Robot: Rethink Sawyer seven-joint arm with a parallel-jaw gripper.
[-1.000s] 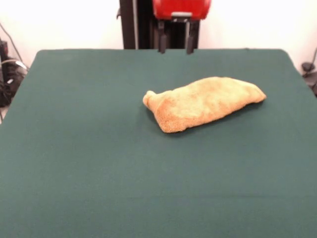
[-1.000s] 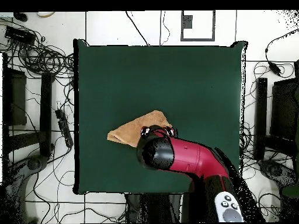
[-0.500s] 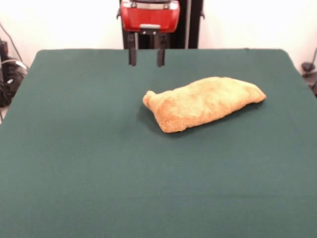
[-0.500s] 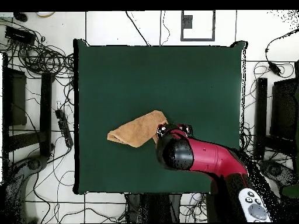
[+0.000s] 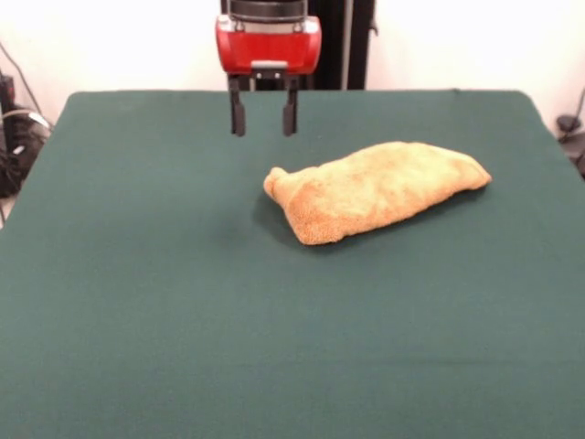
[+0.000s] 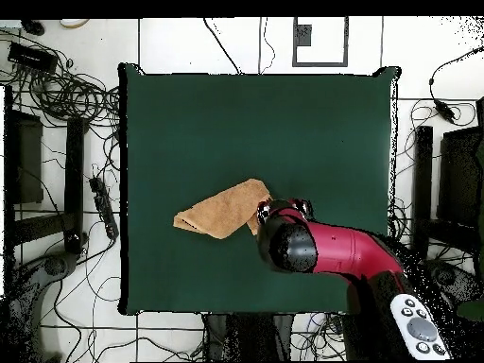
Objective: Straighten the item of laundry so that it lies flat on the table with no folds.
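Approach step: fingers [image 5: 263, 119] released, empty, hovering at towel's [image 5: 377, 189] 10 o'clock over green counter [image 5: 137, 302]; next, descend and pinch the folded corner.

This is looking like a robotics lab rather than a home. A red and black robot arm [image 6: 326, 250] is reaching over a large table [image 6: 321, 123] that is wearing a dark green felt-like top. Loose black cables [image 6: 66, 90] are trailing across the pale tiled floor [image 6: 189, 43] on every side, and dark equipment, possibly stands or racks [image 6: 24, 156], is flanking the table against plain white walls [image 5: 119, 41].
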